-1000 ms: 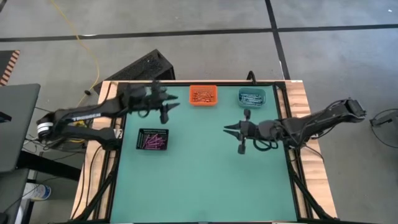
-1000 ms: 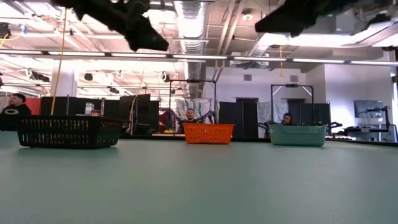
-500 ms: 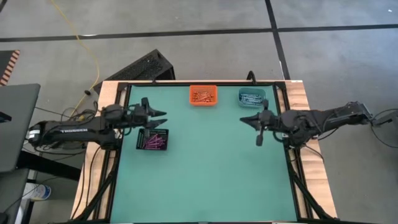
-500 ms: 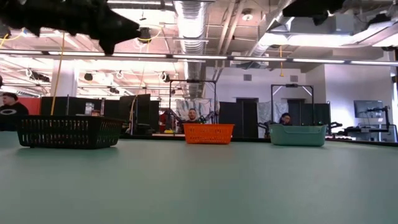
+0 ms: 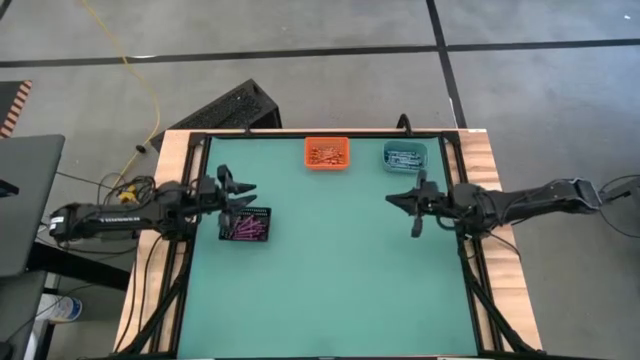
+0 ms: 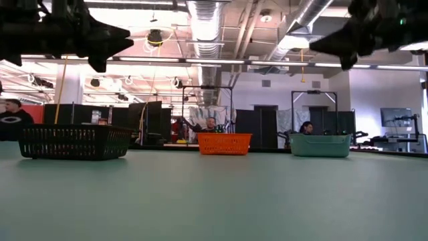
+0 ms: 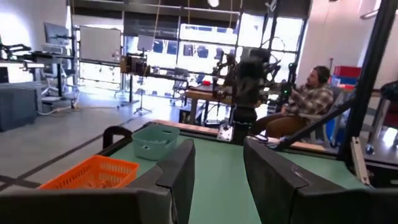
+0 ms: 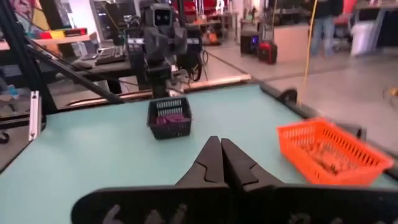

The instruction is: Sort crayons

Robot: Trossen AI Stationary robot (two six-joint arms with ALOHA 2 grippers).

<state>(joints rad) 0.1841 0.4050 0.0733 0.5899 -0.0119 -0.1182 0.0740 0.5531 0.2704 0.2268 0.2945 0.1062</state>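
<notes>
Crayons binned by colour, both claws raised and empty

Crayons (image 5: 244,229) purple-pink, lying in black bin (image 5: 245,224) near left edge of green tabletop (image 5: 330,280). Orange-red crayons (image 5: 326,153) in orange bin (image 5: 327,153) at far edge, about mid-width. Blue-teal crayons (image 5: 404,156) in teal bin (image 5: 405,155) at far edge, near right corner. Orange and teal bins near each other; black bin well apart from both.

Left claw (image 5: 243,190) at left side of tabletop, just beside far edge of black bin, pointing inward. Fingers spread with clear gap in left wrist view, nothing between them. Raised off surface in low view (image 6: 110,47).

Right claw (image 5: 398,199) at right side, on near side of teal bin, pointing toward centre. Fingers pressed tip to tip in right wrist view (image 8: 221,149), gripping nothing. Raised as well in low view (image 6: 328,45).

People seated in room beyond table: one in plaid shirt (image 7: 308,102) in left wrist view, others behind bins in low view.
</notes>
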